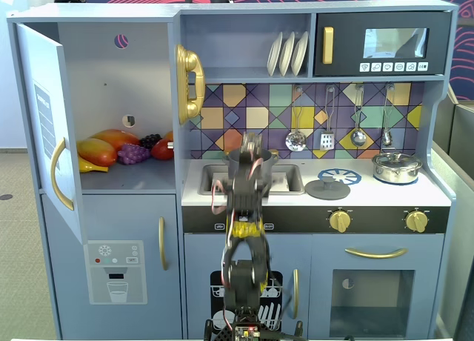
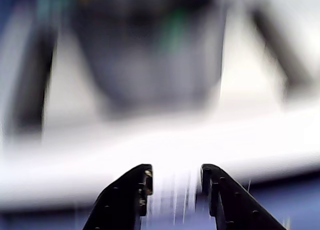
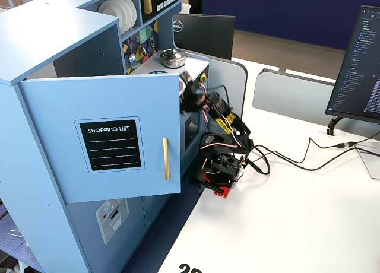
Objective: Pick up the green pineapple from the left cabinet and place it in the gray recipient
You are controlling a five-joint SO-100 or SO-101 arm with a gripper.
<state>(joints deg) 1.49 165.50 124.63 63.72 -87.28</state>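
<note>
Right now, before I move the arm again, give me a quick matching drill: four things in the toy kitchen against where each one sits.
Things:
1. purple grapes
2. white plates
3. silver lidded pot
4. gold phone

Places:
A. right end of the counter
B. upper shelf beside the microwave
C. inside the open left cabinet
D. hanging on the cabinet's right side wall

Pairs: 1-C, 2-B, 3-A, 4-D
</note>
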